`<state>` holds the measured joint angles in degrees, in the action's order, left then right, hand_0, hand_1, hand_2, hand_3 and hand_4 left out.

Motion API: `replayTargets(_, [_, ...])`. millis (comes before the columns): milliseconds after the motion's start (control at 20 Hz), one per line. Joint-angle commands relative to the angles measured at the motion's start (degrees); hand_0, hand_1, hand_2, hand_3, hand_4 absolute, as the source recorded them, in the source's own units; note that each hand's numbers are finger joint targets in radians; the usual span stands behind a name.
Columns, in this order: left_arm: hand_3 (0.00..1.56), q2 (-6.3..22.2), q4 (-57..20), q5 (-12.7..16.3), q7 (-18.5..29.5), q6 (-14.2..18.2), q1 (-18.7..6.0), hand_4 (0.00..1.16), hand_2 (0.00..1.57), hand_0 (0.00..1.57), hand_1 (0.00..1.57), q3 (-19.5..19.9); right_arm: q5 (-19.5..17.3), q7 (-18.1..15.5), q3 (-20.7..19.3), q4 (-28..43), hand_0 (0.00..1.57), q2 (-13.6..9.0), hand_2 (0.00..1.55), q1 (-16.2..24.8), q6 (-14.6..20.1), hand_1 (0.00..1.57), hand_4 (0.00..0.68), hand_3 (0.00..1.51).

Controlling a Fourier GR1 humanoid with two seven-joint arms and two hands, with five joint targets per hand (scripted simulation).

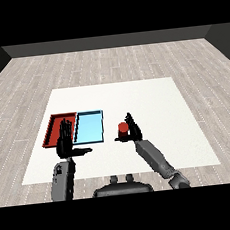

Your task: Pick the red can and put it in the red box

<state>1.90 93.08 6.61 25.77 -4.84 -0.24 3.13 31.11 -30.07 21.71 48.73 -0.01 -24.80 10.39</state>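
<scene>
can (122, 130): red, upright on the white table (150, 98), right of both trays and well apart from the red one; not in any tray
right hand (133, 128): beside the can on its right, touching it or nearly so, fingers up along the can's side and thumb reaching under toward its near left; whether they had curled round it I could not tell
can's footing: base looked level with the table, no sign of lift, though the hand hid part of it
blue tray (89, 127): lay between the can and the goal, its right edge near the can
red tray (55, 129): leftmost, touching the blue tray side by side; its near part hidden behind the left hand
left hand (65, 141): held upright over the near edge of the red tray, fingers straight and spread, thumb out to the right, holding nothing
step in hand: judged to be the grasp, at or just short of closing on the can; carry not begun
next move: likely to call for a sure wrap round the can, a lift, then travel left across the blue tray
risk: left hand stood in the approach to the red tray and might need to clear
</scene>
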Motion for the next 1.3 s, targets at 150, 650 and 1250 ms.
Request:
replayTargets(150, [0.0, 1.5, 0.0, 1.7, -1.8, -1.0, -1.9, 0.0, 0.0, 0.0, 0.0, 1.6, -2.3, 4.1, -1.0, 4.5, 0.0, 0.0, 0.0, 1.3, 0.3, 0.0, 0.0, 0.0])
replayTargets(650, [0.0, 1.2, 1.9, 2.7, -1.2, -1.9, 1.5, 0.0, 0.0, 0.0, 0.0, 1.4, 1.1, 1.2, 3.0, 0.2, 0.0, 0.0, 0.0, -0.7, 2.4, 0.0, 0.0, 0.0])
replayTargets(1250, [0.0, 0.3, 3.4, 1.7, -1.2, -0.3, 1.0, 0.0, 0.0, 0.0, 0.0, 0.8, 11.0, -0.9, 10.1, -11.9, 1.52, 0.0, 1.5, -11.3, 10.7, 1.52, 0.493, 1.46])
